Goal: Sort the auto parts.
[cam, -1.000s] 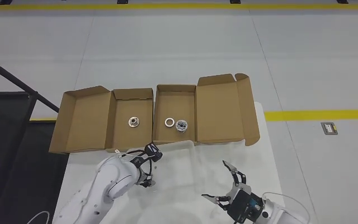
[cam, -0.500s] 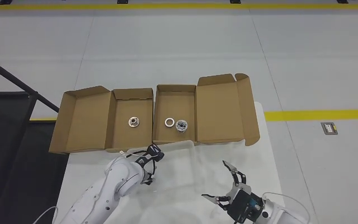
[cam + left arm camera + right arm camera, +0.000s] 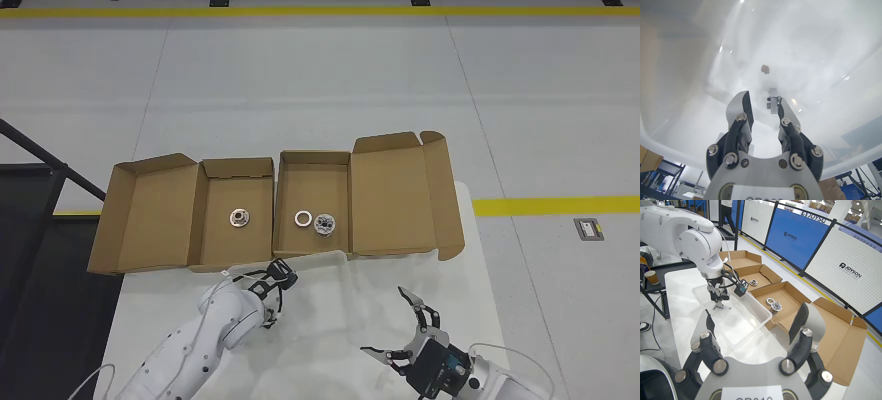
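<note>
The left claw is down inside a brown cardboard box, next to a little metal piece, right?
No. The left claw is down inside the clear plastic tray, next to the little silver metal piece; the right wrist view shows it.

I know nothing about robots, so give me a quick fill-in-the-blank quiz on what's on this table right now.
The left gripper, in the clear tray beside a small metal part, has its jaws ____. The cardboard box with the flanged part holds ____ part. The neighbouring box with the ring holds ____ parts. The right gripper holds ____.
Missing: open; one; two; nothing.
</note>
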`<state>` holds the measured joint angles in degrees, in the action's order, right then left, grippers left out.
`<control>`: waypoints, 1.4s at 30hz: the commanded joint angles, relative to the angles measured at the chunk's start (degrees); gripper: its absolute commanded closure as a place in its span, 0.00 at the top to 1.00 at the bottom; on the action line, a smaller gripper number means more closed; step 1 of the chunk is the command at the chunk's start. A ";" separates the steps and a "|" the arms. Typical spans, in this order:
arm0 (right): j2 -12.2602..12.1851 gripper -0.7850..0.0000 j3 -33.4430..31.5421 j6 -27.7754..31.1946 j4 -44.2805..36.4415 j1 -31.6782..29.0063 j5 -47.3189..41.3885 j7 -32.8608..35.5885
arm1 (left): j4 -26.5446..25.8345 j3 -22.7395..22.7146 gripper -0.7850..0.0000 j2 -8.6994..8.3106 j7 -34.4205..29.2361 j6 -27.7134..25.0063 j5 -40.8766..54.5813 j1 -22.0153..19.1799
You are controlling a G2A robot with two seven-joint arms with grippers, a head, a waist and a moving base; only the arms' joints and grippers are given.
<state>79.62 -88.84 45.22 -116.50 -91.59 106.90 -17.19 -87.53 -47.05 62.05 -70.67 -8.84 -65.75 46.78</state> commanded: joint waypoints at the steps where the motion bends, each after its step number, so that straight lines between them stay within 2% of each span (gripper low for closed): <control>1: 0.00 1.00 0.00 0.00 0.00 0.00 0.00 0.00 | 0.77 0.19 0.47 0.23 0.19 -0.10 0.05 -0.23; 3: 0.00 1.00 0.00 0.00 0.00 0.00 0.00 0.00 | 1.44 0.33 0.46 0.45 0.44 -0.20 0.17 -0.44; 6: 0.00 1.00 0.00 0.00 0.00 0.00 0.00 0.00 | 2.33 0.30 0.38 0.79 0.97 -0.27 1.08 -0.69; 10: 0.00 1.00 0.00 0.00 0.00 0.00 0.00 0.00 | 3.19 0.39 0.21 1.16 1.34 -0.52 1.37 -1.02; 12: 0.00 1.00 0.00 0.00 0.00 0.00 0.00 0.00 | 3.40 0.43 0.05 1.33 1.48 -0.53 1.48 -1.07; 13: 0.00 1.00 0.00 0.00 0.00 0.00 0.00 0.00 | 3.42 0.45 0.00 1.41 1.47 -0.58 1.48 -1.10; 20: 0.00 1.00 0.00 0.00 0.00 0.00 0.00 0.00 | 1.09 -1.52 0.00 1.25 1.16 -0.66 1.44 -0.40; 25: 0.00 1.00 0.00 0.00 0.00 0.00 0.00 0.00 | -4.84 -7.24 0.00 -0.09 0.85 -1.39 2.66 2.26; 30: 0.00 1.00 0.00 0.00 0.00 0.00 0.00 0.00 | -13.26 -15.25 0.00 -1.85 2.15 -2.10 2.30 6.47; 33: 0.00 1.00 0.00 0.00 0.00 0.00 0.00 0.00 | -17.60 -21.35 0.00 -2.84 6.73 -2.51 2.12 9.49; 36: 0.00 1.00 0.00 0.00 0.00 0.00 0.00 0.00 | -19.29 -26.67 0.00 -3.57 11.67 -2.71 0.56 11.72; 40: 0.00 1.00 0.00 0.00 0.00 0.00 0.00 0.00 | -18.72 -33.28 0.00 -4.15 20.76 -3.08 1.63 14.18; 42: 0.00 1.00 0.00 0.00 0.00 0.00 0.00 0.00 | -17.63 -35.00 0.00 -4.26 23.98 -1.56 -0.45 14.55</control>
<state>79.62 -88.84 45.22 -116.50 -91.59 106.90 -17.19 -105.74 -81.35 57.82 -48.48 -11.34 -65.03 61.19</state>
